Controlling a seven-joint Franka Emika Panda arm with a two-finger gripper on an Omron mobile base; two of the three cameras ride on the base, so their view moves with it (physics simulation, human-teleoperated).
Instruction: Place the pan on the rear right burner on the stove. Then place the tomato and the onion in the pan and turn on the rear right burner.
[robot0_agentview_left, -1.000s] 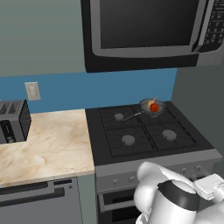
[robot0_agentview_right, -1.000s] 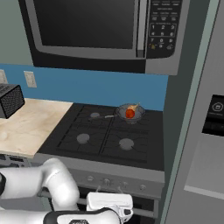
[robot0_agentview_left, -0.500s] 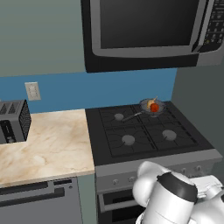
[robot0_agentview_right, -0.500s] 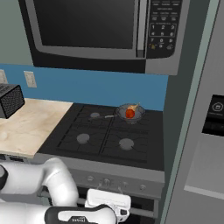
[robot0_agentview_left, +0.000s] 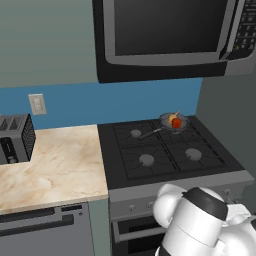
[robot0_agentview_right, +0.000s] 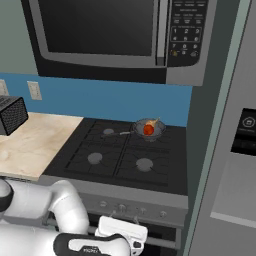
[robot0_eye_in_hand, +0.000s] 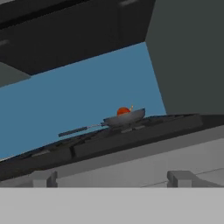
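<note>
At the far left we saw a toaster (robot0_agentview_left: 15, 138) on the marble counter (robot0_agentview_left: 55, 165), with a wall outlet (robot0_agentview_left: 36, 103) above it on the blue backsplash. To its right stood the stove (robot0_agentview_left: 170, 150), under a black microwave (robot0_agentview_left: 170, 35). On the rear right burner (robot0_agentview_right: 148, 134) sat the pan (robot0_agentview_left: 173, 121), its long black handle (robot0_agentview_left: 150, 133) pointing left toward the rear left burner. Inside the pan lay the tomato (robot0_agentview_left: 176, 122) and, just behind and touching it, the onion (robot0_agentview_left: 172, 118). From the hand view, low and level with the stove's front edge, we saw the pan (robot0_eye_in_hand: 124, 117) in profile with the tomato (robot0_eye_in_hand: 123, 110) showing above its rim. At the right stood a grey refrigerator (robot0_agentview_right: 235, 150). The gripper (robot0_agentview_right: 122, 235) hung low in front of the knob panel (robot0_agentview_right: 132, 206), well apart from the pan; its fingers were not clearly visible, but we took the jaws as fully spread and holding nothing.
</note>
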